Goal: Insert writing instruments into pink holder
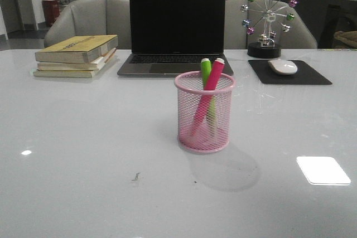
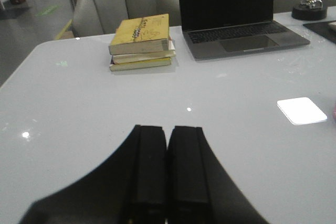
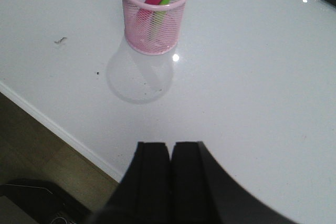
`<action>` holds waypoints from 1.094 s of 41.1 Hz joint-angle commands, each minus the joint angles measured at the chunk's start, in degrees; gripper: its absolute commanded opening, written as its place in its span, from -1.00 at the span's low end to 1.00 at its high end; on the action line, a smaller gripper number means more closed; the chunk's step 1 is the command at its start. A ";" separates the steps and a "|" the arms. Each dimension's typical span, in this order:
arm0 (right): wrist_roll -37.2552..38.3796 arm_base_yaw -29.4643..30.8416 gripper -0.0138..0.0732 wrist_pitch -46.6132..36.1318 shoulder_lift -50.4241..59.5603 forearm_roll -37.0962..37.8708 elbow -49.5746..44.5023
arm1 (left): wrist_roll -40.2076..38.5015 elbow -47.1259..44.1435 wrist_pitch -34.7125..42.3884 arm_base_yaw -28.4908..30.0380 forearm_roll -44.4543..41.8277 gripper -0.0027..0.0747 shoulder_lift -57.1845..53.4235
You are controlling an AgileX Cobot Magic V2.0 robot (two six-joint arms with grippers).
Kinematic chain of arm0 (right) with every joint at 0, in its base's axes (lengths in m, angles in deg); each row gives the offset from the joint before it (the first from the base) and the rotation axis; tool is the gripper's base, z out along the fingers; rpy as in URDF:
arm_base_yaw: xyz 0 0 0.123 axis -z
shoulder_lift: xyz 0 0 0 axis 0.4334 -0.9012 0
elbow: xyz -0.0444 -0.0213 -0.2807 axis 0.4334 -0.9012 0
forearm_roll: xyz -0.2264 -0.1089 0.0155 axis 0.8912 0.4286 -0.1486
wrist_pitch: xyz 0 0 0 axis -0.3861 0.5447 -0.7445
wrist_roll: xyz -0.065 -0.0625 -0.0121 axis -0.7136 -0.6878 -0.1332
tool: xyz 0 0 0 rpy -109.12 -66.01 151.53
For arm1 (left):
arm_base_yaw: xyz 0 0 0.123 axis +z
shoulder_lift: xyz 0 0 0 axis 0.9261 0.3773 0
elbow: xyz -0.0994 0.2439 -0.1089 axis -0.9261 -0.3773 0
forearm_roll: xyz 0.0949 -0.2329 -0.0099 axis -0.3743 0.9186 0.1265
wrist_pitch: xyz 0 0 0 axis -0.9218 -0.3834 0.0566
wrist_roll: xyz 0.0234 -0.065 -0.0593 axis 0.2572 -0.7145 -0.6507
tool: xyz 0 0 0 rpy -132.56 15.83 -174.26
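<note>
Holder: pink holder [image 1: 204, 113] stands upright mid-table, nearer than the laptop [image 1: 175, 29].
Markers: green marker [image 1: 206, 71] and magenta marker [image 1: 212, 79] both lean inside it, tops above the rim.
Left gripper [image 2: 167, 156]: jaws clenched, empty, well left of the holder.
Right gripper [image 3: 170, 169]: jaws clenched, empty, near side of the holder.
Risk: the task looks done; a careless arm sweep could tip the light mesh cup.
</note>
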 commanded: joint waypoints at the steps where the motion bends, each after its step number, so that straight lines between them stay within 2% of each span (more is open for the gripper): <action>1: -0.67 0.42 -0.55 -3.74 0.27 0.79 1.63 | 0.00 -1.16 9.05 2.39 0.96 -0.69 -1.38; 13: -0.67 0.42 -0.55 -3.72 0.27 0.79 1.63 | 0.00 -7.23 18.60 4.18 1.63 -0.69 -3.44; 45: -0.67 0.42 -0.55 -3.72 0.27 0.79 1.63 | 0.00 -7.23 18.78 5.05 2.08 -0.70 -3.44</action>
